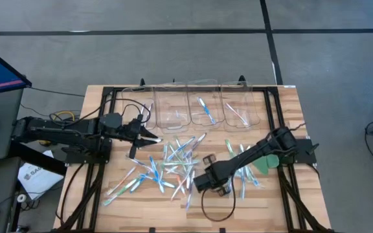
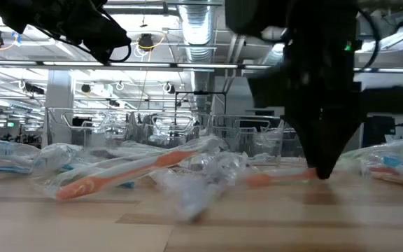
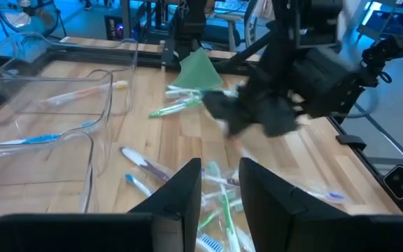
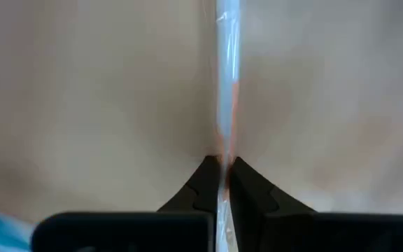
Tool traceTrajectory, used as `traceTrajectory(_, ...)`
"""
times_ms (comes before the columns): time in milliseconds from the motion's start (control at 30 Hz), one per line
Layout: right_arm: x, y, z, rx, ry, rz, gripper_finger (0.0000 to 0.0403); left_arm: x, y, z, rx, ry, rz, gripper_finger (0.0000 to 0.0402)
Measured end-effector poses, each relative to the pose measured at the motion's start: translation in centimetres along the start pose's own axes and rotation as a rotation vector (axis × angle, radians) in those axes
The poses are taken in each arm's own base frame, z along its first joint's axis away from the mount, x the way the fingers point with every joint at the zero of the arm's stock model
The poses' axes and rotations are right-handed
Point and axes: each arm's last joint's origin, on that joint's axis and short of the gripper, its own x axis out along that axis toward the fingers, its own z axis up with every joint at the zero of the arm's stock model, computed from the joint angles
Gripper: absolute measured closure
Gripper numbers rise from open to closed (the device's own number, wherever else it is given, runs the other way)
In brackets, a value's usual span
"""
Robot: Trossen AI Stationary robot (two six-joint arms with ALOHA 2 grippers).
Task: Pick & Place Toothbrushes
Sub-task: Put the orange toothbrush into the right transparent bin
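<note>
The right tool (image 4: 219,183) was down at the table (image 1: 290,194), its two fingers pinched fully together on a single thin toothbrush (image 4: 227,77) with orange accents that was already coming up off the wood at the near edge of the scattered toothbrushes (image 1: 173,165). The left tool (image 3: 220,183) hung above the pile's far side, near the clear bins (image 1: 199,107), its fingers a little apart and holding nothing. The pinch looked narrow and set near one end of the handle, so in my judgement the brush could pivot or slip out as it lifted, being smooth and held far from its middle. Wrapped brushes lay just beside the right tool in the low view, and one could snag and be dragged along. With the fingertips just above the wood, any further downward push might scrape the table.
</note>
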Motion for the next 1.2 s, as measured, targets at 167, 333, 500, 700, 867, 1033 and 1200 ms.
traceTrajectory(167,-2.7,-0.8,-0.3,0.066,0.074,-0.119,0.0397,0.0,0.0,0.0,0.004,-0.004,0.000,0.0312)
traceTrajectory(333,-5.6,-1.0,-0.4,0.145,0.093,-0.196,0.0398,0.0,0.0,0.1,0.035,-0.013,-0.001,0.0312)
traceTrajectory(500,-8.5,-0.8,-1.1,0.237,0.114,-0.320,0.0398,0.0,0.0,0.1,0.036,-0.013,-0.001,0.0312)
traceTrajectory(700,-12.4,-2.3,-3.3,0.347,-0.049,-0.418,0.0398,0.1,0.0,-0.2,0.034,-0.010,-0.005,0.0312)
traceTrajectory(867,-15.4,-3.8,-6.6,0.506,-0.170,-0.456,0.0398,0.4,0.1,-1.9,0.031,-0.002,-0.009,0.0311)
traceTrajectory(1033,-17.5,-6.3,-11.0,0.730,-0.292,-0.543,0.0398,0.5,0.2,-2.8,0.032,-0.033,-0.010,0.0311)
traceTrajectory(1200,-17.9,-9.7,-16.3,0.996,-0.339,-0.567,0.0398,0.5,0.2,-2.9,0.008,-0.057,-0.013,0.0312)
